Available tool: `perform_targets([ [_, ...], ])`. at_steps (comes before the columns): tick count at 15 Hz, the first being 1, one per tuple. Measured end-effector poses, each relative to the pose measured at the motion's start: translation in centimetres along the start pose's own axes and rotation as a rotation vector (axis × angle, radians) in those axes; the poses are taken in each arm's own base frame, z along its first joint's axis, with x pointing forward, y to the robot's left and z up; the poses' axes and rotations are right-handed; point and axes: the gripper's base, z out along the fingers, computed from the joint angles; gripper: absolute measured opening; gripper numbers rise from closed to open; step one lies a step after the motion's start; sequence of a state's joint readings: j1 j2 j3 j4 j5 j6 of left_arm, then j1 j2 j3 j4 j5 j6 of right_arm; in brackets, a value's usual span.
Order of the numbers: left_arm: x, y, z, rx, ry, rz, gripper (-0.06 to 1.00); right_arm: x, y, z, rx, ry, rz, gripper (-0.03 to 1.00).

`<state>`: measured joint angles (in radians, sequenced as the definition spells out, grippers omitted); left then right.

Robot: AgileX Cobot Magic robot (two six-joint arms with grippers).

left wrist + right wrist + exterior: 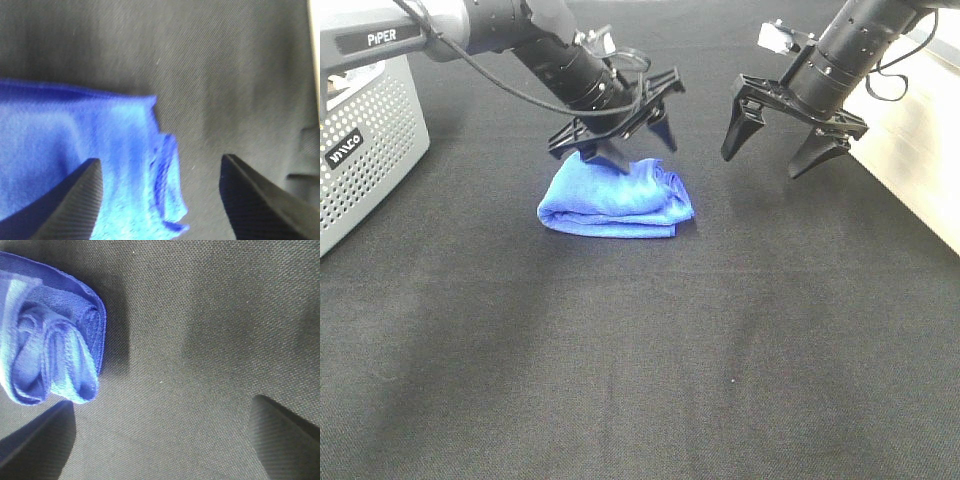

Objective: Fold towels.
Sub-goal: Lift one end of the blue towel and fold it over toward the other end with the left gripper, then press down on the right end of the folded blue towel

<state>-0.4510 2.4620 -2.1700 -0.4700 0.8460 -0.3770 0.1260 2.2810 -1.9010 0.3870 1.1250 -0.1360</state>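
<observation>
A folded royal-blue towel point(616, 200) lies in a compact, layered bundle on the black cloth-covered table point(720, 350), a little left of centre in the high view. The left gripper point(638, 150) hangs directly over the towel's far edge with its jaws spread apart and nothing clamped between them; one fingertip point(610, 160) sits at the top of the fabric, though whether it touches cannot be told. The right gripper point(765, 160) hovers just beside the bundle over bare cloth, jaws wide apart and empty. A grey perforated box point(360, 150) stands at the table's left edge, well apart from the towel.
</observation>
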Motion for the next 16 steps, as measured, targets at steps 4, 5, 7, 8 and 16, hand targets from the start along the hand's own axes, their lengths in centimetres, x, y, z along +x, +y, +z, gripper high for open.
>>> perform_targets([
  [4,-3.2,1.5,-4.2,0.002,-0.087,0.046,0.65,0.1,0.8,-0.1,-0.092,0.007,0.008,0.88],
  [5,-4.4,2.4,-6.2,-0.008,-0.12,0.06,0.65,-0.1,1.6,-0.2,-0.176,-0.009,0.005,0.88],
  [7,-6.5,4.3,-9.9,-0.032,-0.174,0.079,0.65,-0.5,3.3,-0.5,-0.352,-0.057,-0.021,0.88],
  [8,-7.0,5.0,-11.0,-0.043,-0.185,0.085,0.65,-0.6,4.5,-0.6,-0.436,-0.085,-0.039,0.88],
  [16,-7.4,6.5,-12.2,-0.09,-0.155,0.082,0.65,-0.1,9.7,8.0,-0.586,-0.069,-0.002,0.87],
])
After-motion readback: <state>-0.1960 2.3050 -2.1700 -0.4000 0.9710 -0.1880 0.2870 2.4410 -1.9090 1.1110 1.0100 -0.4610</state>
